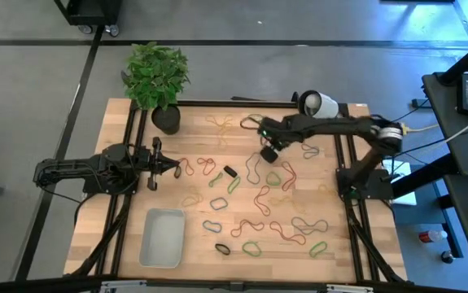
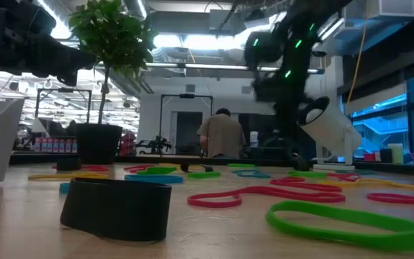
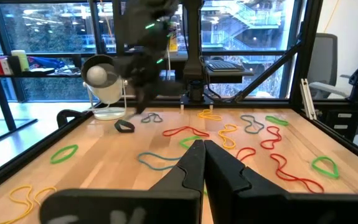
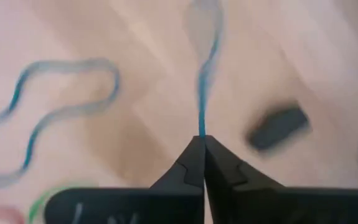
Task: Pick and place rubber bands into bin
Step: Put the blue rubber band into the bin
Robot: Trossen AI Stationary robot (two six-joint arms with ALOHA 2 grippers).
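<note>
A blue rubber band (image 4: 202,93) is pinched in the right gripper (image 4: 202,142), above the wooden table (image 1: 193,224) at about one o'clock from centre. Other rubber bands (image 1: 258,199) lie scattered from centre to four o'clock. The bin (image 1: 163,237) sits at seven. The left gripper (image 1: 171,167), at nine, is clenched empty. A potted plant (image 1: 158,77) stands at eleven. A person (image 2: 221,134) stands in the room beyond the table, turned away.

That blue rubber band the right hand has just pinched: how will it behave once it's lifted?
The blue rubber band is thin and stretches out in a wavy line from the shut right hand, so it will probably hang limp and sway. It looks very light. Only a narrow bit is pinched at the fingertips, so it might slip free.
</note>
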